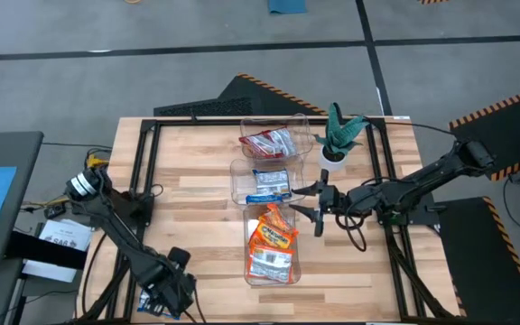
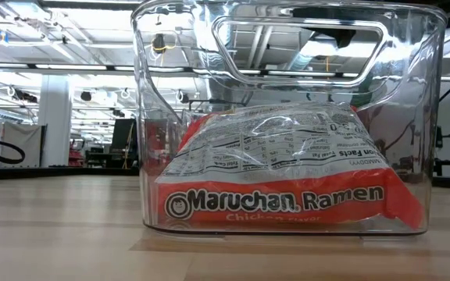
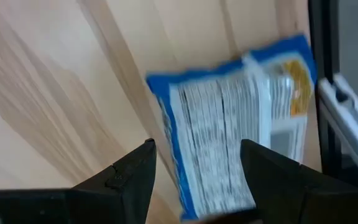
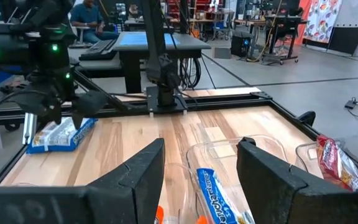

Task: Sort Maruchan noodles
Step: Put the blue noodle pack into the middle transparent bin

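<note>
The pale, striped butcher-block wooden counter (image 1: 197, 208) has a black metal frame (image 1: 147, 162). Three clear plastic bins sit on it: the far bin (image 1: 307, 126) holds a red crinkly packet (image 1: 269, 143), the middle bin (image 1: 237, 181) a blue-and-white packet (image 1: 269, 185), the near bin (image 1: 294, 271) orange packets (image 1: 273, 233). A blue-edged white packet with black print (image 3: 229, 130) lies on the counter. A green plant stands in a white pot (image 1: 334, 155).
</note>
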You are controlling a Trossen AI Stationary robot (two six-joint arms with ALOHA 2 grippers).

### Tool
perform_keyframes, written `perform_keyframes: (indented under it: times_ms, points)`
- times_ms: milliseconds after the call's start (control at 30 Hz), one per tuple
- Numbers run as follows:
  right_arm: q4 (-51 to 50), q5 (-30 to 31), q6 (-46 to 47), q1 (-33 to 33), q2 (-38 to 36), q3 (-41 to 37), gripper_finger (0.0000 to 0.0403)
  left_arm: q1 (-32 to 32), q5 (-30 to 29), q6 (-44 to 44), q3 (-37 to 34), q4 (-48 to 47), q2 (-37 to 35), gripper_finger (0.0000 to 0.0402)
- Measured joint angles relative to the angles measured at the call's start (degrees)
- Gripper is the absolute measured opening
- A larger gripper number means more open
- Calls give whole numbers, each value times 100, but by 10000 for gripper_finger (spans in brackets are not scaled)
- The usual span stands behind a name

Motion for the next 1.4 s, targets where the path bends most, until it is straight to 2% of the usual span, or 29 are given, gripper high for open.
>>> perform_keyframes:
  times_ms: [200,333,467,567,633,900,1167,1400]
  points:
    - [-25,0,14,0,0,0,218,-297,139,-849,0,-63,-112,216]
    - [-25,0,15,0,0,0,218,-505,636,-1561,4,266,-110,199]
    - [-25,0,15,0,0,0,218,-604,873,-2269,4,400,-106,129]
    - [-24,2,13,0,0,0,218,-630,904,-2277,4,435,-106,39]
    - [-23,2,13,0,0,0,218,-632,839,-2250,-15,445,-106,13]
    - [-35,2,-2,-57,0,0,218,-609,828,-1907,-435,1055,-104,0]
    - [-191,4,274,-196,0,0,218,-476,1101,-1669,-903,1550,-104,0]
    - [-191,2,299,-232,2,0,218,-120,958,-714,-1040,1376,-110,0]
